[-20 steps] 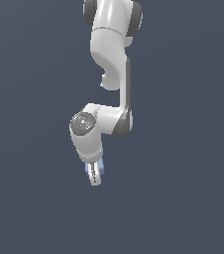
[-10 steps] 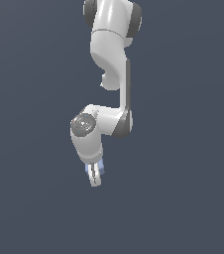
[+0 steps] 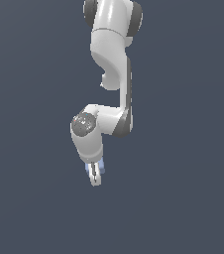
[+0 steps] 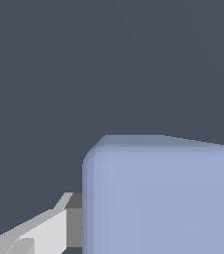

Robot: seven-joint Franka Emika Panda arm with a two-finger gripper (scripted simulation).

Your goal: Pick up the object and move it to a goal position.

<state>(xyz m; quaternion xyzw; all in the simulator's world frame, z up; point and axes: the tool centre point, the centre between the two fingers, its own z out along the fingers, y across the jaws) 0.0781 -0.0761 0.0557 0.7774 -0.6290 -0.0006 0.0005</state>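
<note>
The exterior view stands well back, taking in the lower arm (image 3: 115,74) and gripper against plain grey. The wrist view sits tight against the cube (image 4: 158,198) beside one finger (image 4: 44,233). Both views share the hand (image 3: 95,174) and cube.

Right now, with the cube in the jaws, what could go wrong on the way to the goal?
1. The cube shows only as a blue sliver by the gripper in the exterior view, so how deep the hold is cannot be judged; a shallow hold could slip.
2. In the wrist view only one finger shows against the cube's side; the other contact is out of view, so an uneven pinch could twist it.
3. No goal marker shows, so placement cannot be checked.
</note>
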